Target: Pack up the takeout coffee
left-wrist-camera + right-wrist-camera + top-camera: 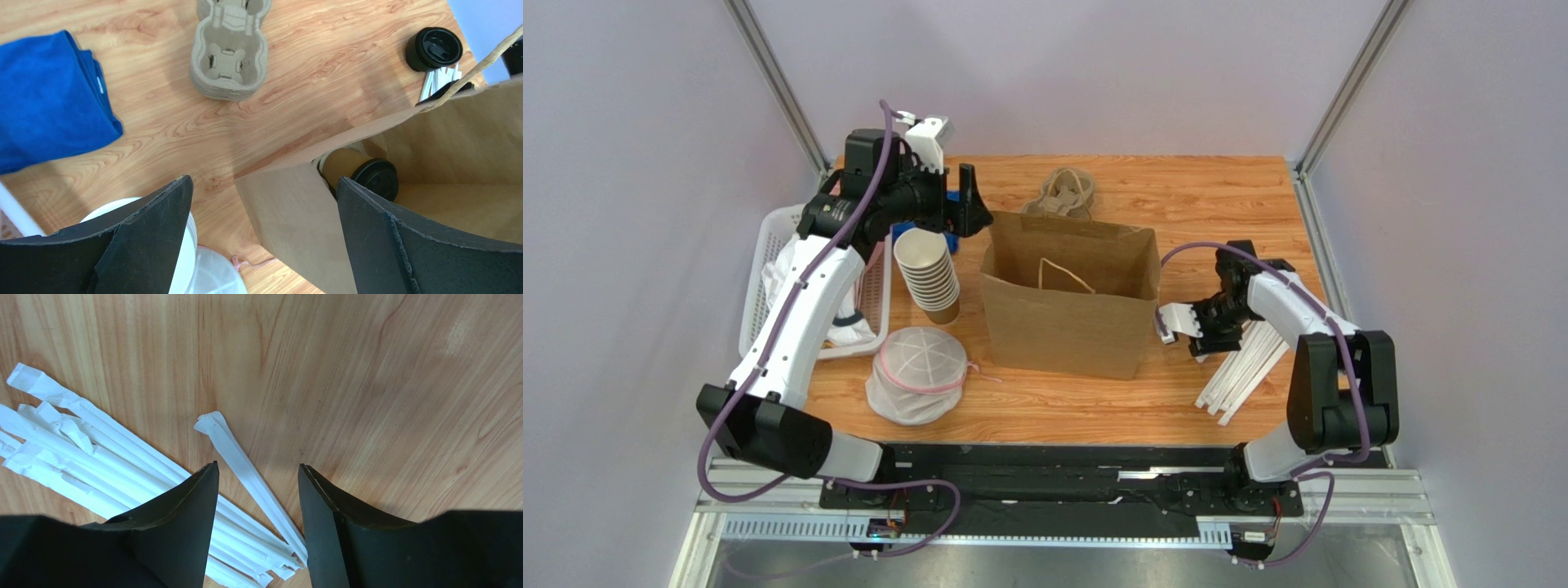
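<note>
The left jaws are seen spread wide, nothing held between them, poised over the far left corner of the brown paper bag (294, 208). The takeout coffee (359, 171) is spotted inside that bag, tucked against the same corner. Its tan body and black lid are visible through the open top, and it appears tipped rather than upright.

The right jaws are parted too, with nothing gripped. Beneath the gap a single wrapped straw (251, 478) is seen lying on the worktop (380, 386). The rest of the wrapped straws (92, 453) are fanned out just beside it, all to the right of the bag.

Outward from the bag now. A stack of paper cups (928, 276) is found just beside its left wall. A round bundle in clear wrap (918, 374) is parked in front of that stack. A white basket (768, 276) is set further left, at the worktop's edge.

Behind the bag a pulp cup carrier (230, 49) is laid flat. A loose black lid (433, 48) is caught in the left wrist view beyond the bag's far rim. A folded blue cloth (49, 98) is seen behind the bag's left side. The bag's paper handle (485, 61) is caught arching over its opening.
</note>
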### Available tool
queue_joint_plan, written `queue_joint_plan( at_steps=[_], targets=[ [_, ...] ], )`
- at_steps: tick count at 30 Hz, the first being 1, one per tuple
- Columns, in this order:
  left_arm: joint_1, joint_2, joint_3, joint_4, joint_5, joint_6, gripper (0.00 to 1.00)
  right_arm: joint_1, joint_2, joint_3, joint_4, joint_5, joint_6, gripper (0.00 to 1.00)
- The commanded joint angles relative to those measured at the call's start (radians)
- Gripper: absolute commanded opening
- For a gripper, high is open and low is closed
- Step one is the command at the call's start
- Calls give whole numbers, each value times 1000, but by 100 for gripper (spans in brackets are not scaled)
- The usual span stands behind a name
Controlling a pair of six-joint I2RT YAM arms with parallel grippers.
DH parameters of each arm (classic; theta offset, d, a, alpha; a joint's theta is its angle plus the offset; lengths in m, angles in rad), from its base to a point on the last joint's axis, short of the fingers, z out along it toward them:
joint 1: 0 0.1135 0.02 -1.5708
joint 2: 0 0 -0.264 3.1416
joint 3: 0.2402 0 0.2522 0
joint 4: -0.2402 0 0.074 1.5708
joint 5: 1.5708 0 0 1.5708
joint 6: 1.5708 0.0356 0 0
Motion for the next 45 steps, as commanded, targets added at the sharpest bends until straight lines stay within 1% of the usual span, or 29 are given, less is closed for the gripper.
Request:
queue_joint_plan(
  at_steps=[1,8,12,20,21,24,25,26,27,39,42,45],
  targets=[
    [26,46,38,-16,34,-30,95,-4,40,27,39,0,-88,54],
    [38,86,72,-26,50,-32,94,-2,83,6,43,17,-137,54],
    [38,106,92,-32,50,-32,93,-5,112,6,47,32,-143,49],
    [40,115,94,-24,51,-33,93,-33,114,1,51,23,-154,32],
    [38,117,95,-24,53,-33,93,-31,109,-7,51,20,-157,27],
    [38,120,101,-24,56,-30,93,-33,85,-14,51,15,-154,19],
    [40,121,103,-29,59,-30,92,-33,65,-14,48,14,-152,12],
    [38,120,104,-27,59,-29,92,-31,54,-14,33,9,-149,8],
    [40,121,106,-27,62,-29,92,-31,43,-11,22,8,-148,1],
    [38,115,95,7,106,-36,91,-34,-147,139,-185,-80,-92,0],
    [37,117,87,22,117,-44,91,-27,-155,136,-185,-98,-91,0],
    [40,114,83,25,123,-45,91,-24,-132,156,-185,-100,-27,0]
  ],
)
